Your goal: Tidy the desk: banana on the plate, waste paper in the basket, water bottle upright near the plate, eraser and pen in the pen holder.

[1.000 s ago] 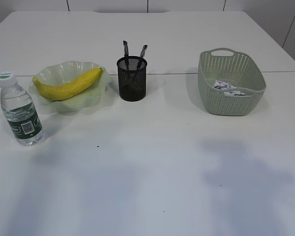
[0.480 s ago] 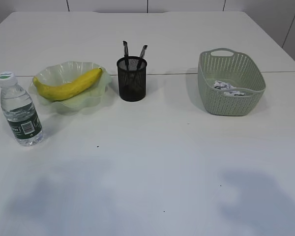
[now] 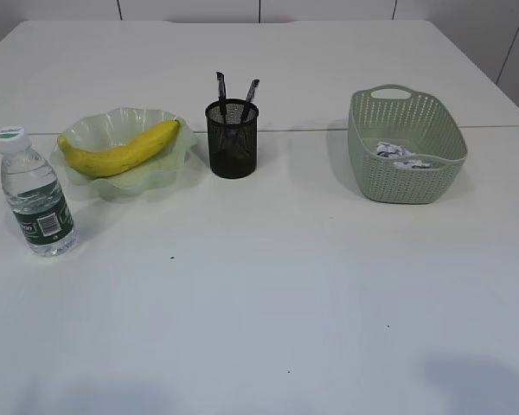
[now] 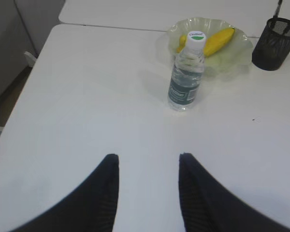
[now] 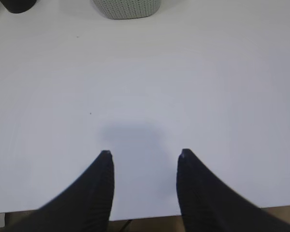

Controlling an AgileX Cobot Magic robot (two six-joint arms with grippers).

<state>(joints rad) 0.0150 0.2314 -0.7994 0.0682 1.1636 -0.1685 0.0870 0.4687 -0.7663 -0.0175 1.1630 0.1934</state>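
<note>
Four placements asked for by the task can be read as done on the table (image 3: pixel 268 294). The banana (image 3: pixel 121 151) is laid along the hollow of the plate (image 3: pixel 160 177), its curve cradled by the ruffled rim so that it is kept from rolling off. The water bottle (image 3: pixel 35 194) is stood upright on its base just beside the plate, cap up, close enough to count as near it yet clear of the rim. Two pens (image 3: pixel 235 91) are propped in the pen holder (image 3: pixel 232 138), leaning against the mesh wall with their tops showing above the edge; the eraser cannot be made out through the mesh, so it is only judged to lie at the bottom. Crumpled waste paper (image 3: pixel 398 154) is seen low inside the basket (image 3: pixel 406 181), held in by the tall woven sides.

Neither arm is seen in the exterior view. In the left wrist view the left hand (image 4: pixel 147 162) is shown with its fingers apart and nothing between them, held well back from the bottle over bare table. The right hand (image 5: pixel 144 157) is likewise parted and empty, over the near edge of the table, well apart from the basket. Such a pulled-back, empty posture is judged to fit a finished job, with nothing loose left to be picked up.
</note>
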